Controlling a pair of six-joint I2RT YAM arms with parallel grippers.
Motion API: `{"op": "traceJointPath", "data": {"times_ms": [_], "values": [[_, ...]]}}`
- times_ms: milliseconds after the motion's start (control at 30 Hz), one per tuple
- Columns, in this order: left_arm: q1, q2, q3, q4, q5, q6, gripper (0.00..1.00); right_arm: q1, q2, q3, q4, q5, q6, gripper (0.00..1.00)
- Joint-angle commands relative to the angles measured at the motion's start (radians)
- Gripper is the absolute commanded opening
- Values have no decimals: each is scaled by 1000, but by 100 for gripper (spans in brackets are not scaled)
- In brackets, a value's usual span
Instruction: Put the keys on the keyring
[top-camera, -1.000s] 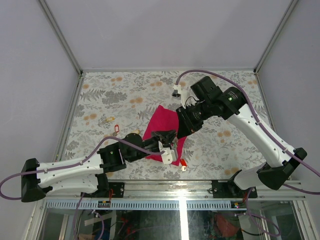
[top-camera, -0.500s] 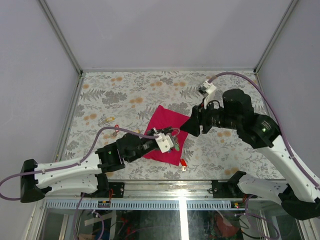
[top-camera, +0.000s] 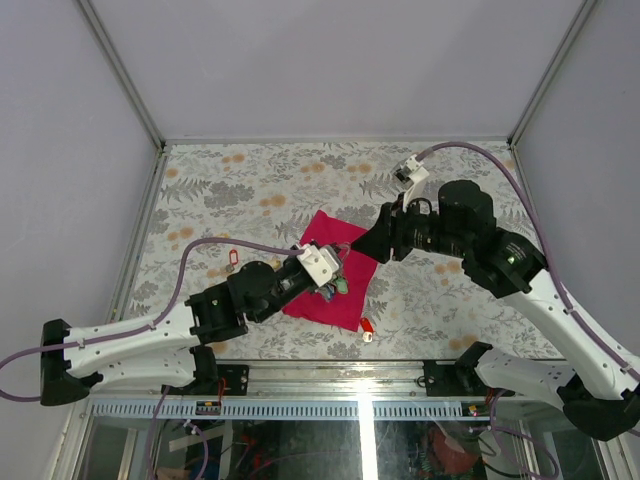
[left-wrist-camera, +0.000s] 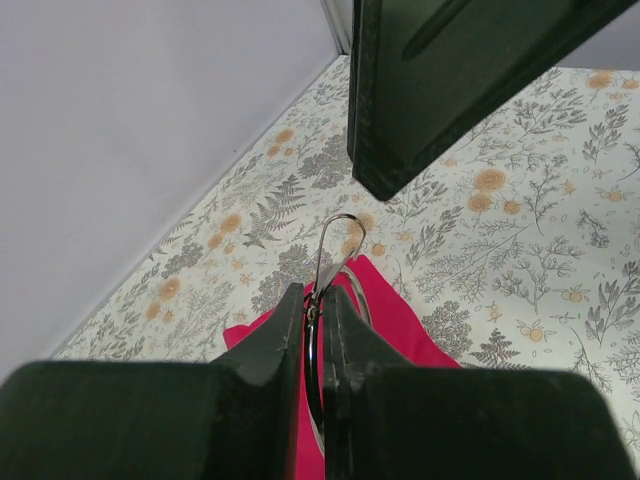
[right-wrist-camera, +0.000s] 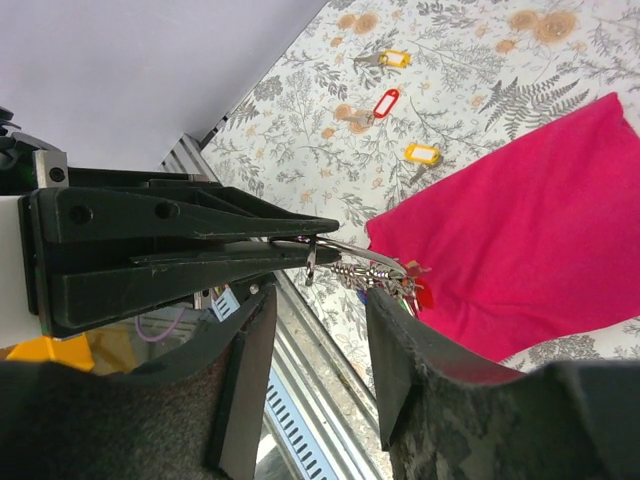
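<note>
My left gripper (top-camera: 330, 268) is shut on the thin silver keyring (left-wrist-camera: 336, 232) and holds it above the magenta cloth (top-camera: 345, 305). The ring's bunch of keys and coloured tags (right-wrist-camera: 388, 279) hangs from it. My right gripper (top-camera: 364, 246) is open and empty; it faces the left gripper's tips, with the ring (right-wrist-camera: 352, 250) just beyond its own tips (right-wrist-camera: 320, 298). One of its fingers (left-wrist-camera: 450, 80) fills the top of the left wrist view. A red-headed key (top-camera: 367, 327) lies near the table's front edge. A red-tagged key (top-camera: 233, 257) lies left of the cloth.
In the right wrist view, loose keys with a red tag (right-wrist-camera: 383, 103) and yellow tags (right-wrist-camera: 422, 153) (right-wrist-camera: 388, 58) lie on the flowered tabletop beside the cloth (right-wrist-camera: 540, 220). The table's metal front rail (top-camera: 360, 378) runs along its near edge. Grey walls enclose the table.
My left gripper has moved up and away from the front edge with the keyring. My right arm has moved up and a little away from the front edge, its gripper now at the cloth's far right corner.
</note>
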Motion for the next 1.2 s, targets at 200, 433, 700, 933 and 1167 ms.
{"op": "traceJointPath", "data": {"times_ms": [200,433,700,933,1167], "values": [[-7,9,53,45,-33,-29,0,6,52,-9,101,-64,53,38],[-7,12,52,46,-30,-23,0,7,76,-16,120,-76,70,30],[-7,10,54,42,-35,-15,0,6,98,-16,134,-103,80,11],[-7,-8,43,41,-14,-9,30,7,96,11,136,-122,82,0],[-7,-47,-5,102,62,73,39,7,94,36,121,-149,85,0]]}}
